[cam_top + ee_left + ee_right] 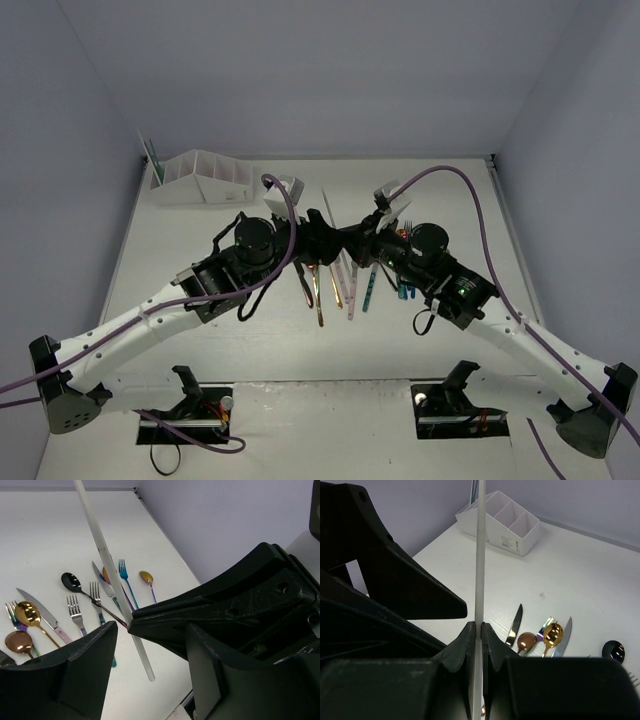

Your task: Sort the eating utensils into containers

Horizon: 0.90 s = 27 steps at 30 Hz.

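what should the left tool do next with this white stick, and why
Probably close the left tool on the white stick: the right tool is clamped on it, and its free end lies between the left tool's open jaws, untouched.

1. White rack of joined upright compartments with slanted tops: stands at the table's far left corner. A slim teal utensil sticks up from its left end.
2. Long slim white utensil: raised off the table, pinched by the right gripper.
3. Lying loose, roughly parallel: black spoon, gold spoon, copper spoon, pink-handled silver knife, silver fork, blue fork.
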{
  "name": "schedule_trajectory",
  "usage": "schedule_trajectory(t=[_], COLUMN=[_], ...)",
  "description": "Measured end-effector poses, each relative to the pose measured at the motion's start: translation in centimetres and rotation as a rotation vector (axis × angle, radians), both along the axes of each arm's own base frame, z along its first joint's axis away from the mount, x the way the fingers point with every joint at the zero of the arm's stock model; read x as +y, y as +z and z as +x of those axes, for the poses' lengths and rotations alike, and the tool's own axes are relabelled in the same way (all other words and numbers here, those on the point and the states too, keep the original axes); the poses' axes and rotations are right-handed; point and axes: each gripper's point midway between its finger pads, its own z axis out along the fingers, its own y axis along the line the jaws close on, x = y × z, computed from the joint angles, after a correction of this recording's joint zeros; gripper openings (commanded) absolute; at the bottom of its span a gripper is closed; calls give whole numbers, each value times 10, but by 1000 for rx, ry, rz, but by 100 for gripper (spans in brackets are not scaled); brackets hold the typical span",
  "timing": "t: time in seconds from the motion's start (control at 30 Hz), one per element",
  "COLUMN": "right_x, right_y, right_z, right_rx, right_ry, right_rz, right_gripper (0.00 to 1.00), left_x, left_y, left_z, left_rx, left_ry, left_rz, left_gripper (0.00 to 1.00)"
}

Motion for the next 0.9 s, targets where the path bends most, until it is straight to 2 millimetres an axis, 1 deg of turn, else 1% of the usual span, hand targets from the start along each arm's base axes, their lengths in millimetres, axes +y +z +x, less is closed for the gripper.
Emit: schedule_trajectory(t=[0.07,0.27,0.47,0.6,0.7,0.77,0.83,0.9], right_x=[2,4,8,8,8,8,9,9], right_y=[0,2,0,-5,-5,-5,-5,-5], right_z=[-1,-4,-9,-9,-10,-10,-10,-10], right_rx=[-4,-10,-6,0,1,1,1,1], right_ry=[5,17,37,39,44,46,48,48], right_rz=[4,10,6,-1,-1,-1,0,0], right_gripper=[0,0,0,0,0,0,0,0], left_x=[3,14,29,37,35,32,25,18], left_y=[-1,1,11,15,15,10,4,-5], left_z=[0,-1,0,-1,2,5,10,16], left_rx=[-2,-13,-44,-64,-75,-73,-65,-55], left_ry=[7,40,81,102,109,108,107,107], left_rz=[-1,-8,-38,-46,-41,-29,-12,11], left_gripper=[60,65,66,66,65,64,60,54])
